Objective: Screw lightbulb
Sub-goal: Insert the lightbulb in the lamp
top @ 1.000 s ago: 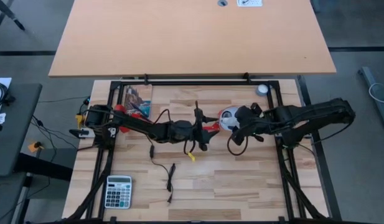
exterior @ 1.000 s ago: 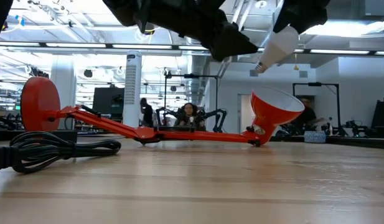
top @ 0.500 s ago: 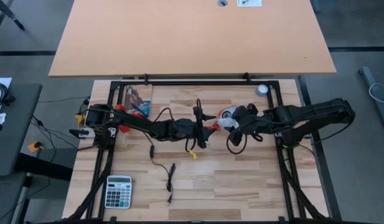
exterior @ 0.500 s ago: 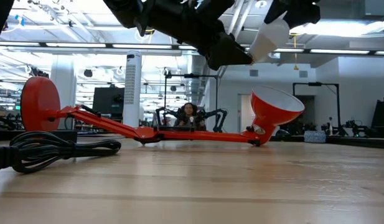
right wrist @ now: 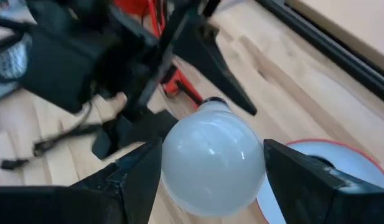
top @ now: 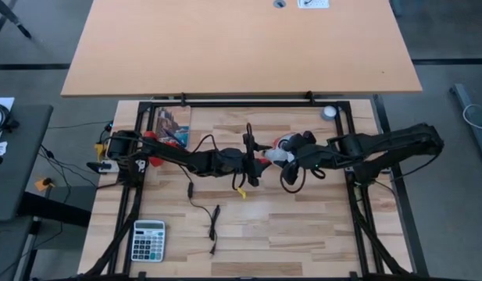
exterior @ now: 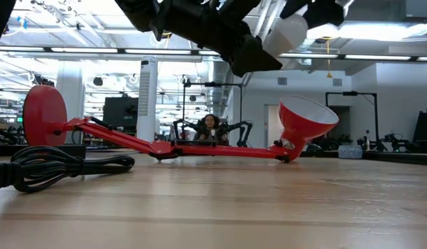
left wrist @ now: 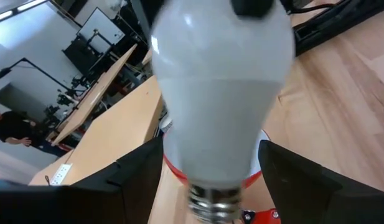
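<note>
White glass filled your right wrist view: the lightbulb [right wrist: 211, 160] sat clamped between the right gripper [right wrist: 210, 171] fingers, its screw base pointing at the left gripper [left wrist: 213, 180]. Your left wrist view showed that base between the left fingers, which stood apart, clear of the glass. From above, both grippers met mid-table over the red lamp [top: 164, 139]. Only the low view showed the bulb held well above the shade [exterior: 306, 121] and the table [exterior: 213, 207].

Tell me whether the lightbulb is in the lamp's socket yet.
Not yet. The lightbulb is held in the air by the right claw, above the lamp shade, its screw base bare.
</note>
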### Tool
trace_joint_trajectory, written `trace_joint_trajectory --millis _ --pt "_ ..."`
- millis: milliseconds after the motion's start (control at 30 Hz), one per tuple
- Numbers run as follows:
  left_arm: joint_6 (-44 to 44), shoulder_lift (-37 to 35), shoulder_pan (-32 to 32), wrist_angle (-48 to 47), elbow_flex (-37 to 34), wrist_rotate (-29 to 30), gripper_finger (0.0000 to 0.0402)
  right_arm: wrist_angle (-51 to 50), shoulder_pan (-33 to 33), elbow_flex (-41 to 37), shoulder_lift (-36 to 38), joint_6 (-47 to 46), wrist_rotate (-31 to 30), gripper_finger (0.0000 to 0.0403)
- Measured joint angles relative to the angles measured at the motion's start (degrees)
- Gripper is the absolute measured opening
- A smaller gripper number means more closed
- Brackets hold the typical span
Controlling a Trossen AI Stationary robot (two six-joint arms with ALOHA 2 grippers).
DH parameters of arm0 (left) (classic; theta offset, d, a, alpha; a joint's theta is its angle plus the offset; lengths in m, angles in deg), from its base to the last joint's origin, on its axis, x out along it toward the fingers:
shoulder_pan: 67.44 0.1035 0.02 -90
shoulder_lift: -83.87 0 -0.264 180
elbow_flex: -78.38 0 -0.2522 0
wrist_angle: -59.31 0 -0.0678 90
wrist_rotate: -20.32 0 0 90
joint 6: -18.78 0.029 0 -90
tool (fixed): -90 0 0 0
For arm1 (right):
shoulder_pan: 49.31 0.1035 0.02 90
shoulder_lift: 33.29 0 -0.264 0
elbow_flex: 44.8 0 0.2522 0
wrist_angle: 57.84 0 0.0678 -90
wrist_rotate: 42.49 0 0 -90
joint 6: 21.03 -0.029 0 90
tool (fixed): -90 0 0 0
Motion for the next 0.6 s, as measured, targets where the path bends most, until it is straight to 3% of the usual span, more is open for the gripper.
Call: trace_joint_trajectory --millis 600 --pt "0.40 0.00 0.00 -4.53 -0.07 0.71 0.0146 0.98 0.78 -0.05 -2.00 0.18 1.50 0.0276"
